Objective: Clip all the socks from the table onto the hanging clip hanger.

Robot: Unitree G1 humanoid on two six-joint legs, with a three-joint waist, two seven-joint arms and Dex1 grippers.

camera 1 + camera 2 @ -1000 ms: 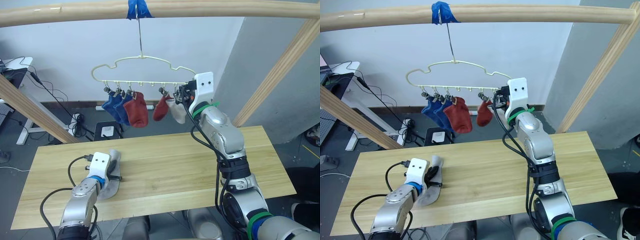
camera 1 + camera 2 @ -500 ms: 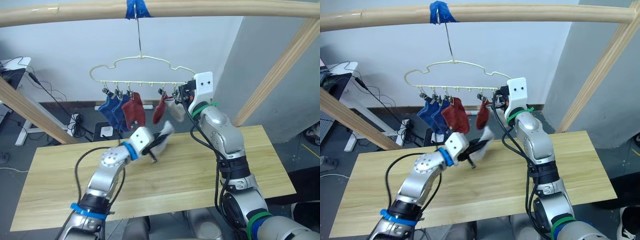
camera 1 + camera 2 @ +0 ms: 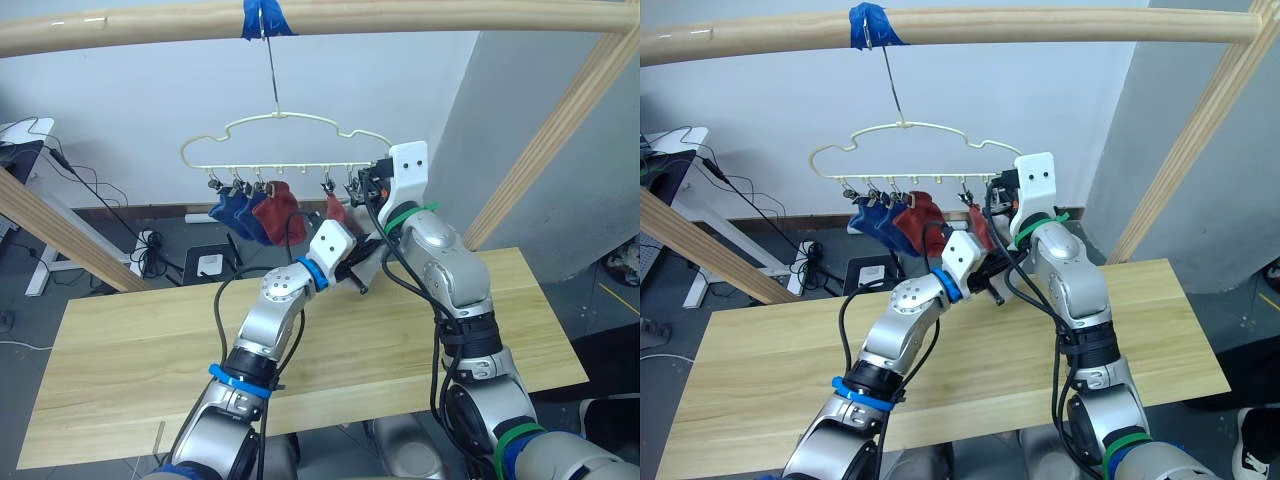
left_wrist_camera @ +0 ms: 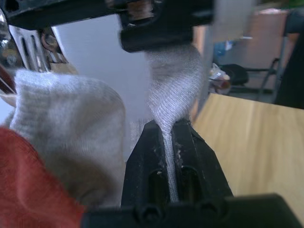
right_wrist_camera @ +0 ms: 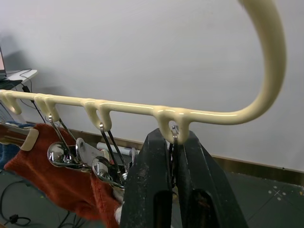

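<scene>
Grey knit in left jaws: the left gripper is clamped on a fold of the last light grey sock, pinched thin between the two black fingers so an edge stands free to feed into a clip.
Right jaws: the right gripper is closed on the end clip of the clip hanger, at the wire's 3 o'clock end, probably to steady it or squeeze it apart (I cannot tell whether the clip's mouth is parted).
Why the two meet: the left gripper sits just at 7 o'clock of the right one, so the sock arrives right under the held clip.
Already hung: two blue socks and a rust red sock at the 9 o'clock side, a second red sock and a pale grey sock just beside the end clip.
Hanger support: its hook hangs from blue tape on the wooden pole, so it can swing (a reason to grip it).
Counter: the counter carries no socks that I can see.
Progress: judged as the final sock, not yet clipped.
Risk: the hanger may twist away as the fabric is pushed in.
</scene>
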